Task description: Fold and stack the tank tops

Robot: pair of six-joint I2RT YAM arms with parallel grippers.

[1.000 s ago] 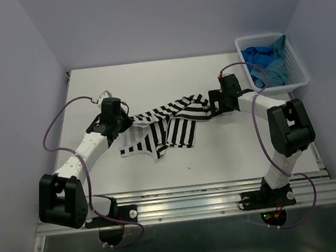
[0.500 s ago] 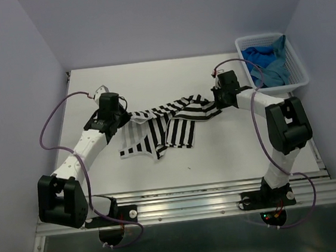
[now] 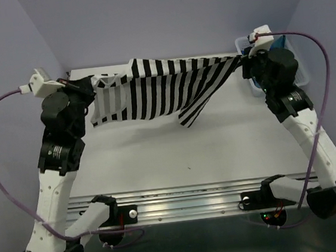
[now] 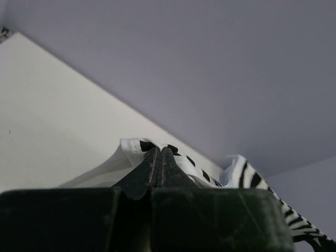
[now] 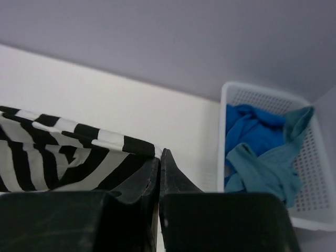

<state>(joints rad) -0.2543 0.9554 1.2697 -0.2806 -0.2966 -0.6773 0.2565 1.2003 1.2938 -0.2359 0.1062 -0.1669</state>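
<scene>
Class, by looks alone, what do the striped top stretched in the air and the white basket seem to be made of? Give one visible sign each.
The black-and-white striped tank top looks like soft, thin, matte fabric, possibly a knit: it sags and creases between its held ends. The white lattice basket is likely rigid moulded plastic with a smooth finish: even grid holes, straight rim.

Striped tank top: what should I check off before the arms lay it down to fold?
1. Grip of left tool on striped top: ok, shut on one end.
2. Grip of right tool: ok, shut on the opposite end.
3. Cloth stretched between both arms: ok.
4. Cloth flat, no bunching: not ok, a fold droops right of the middle.
5. Drooping fold clear of the table: cannot tell.
6. The royal blue top and teal top inside the basket: ok.
</scene>
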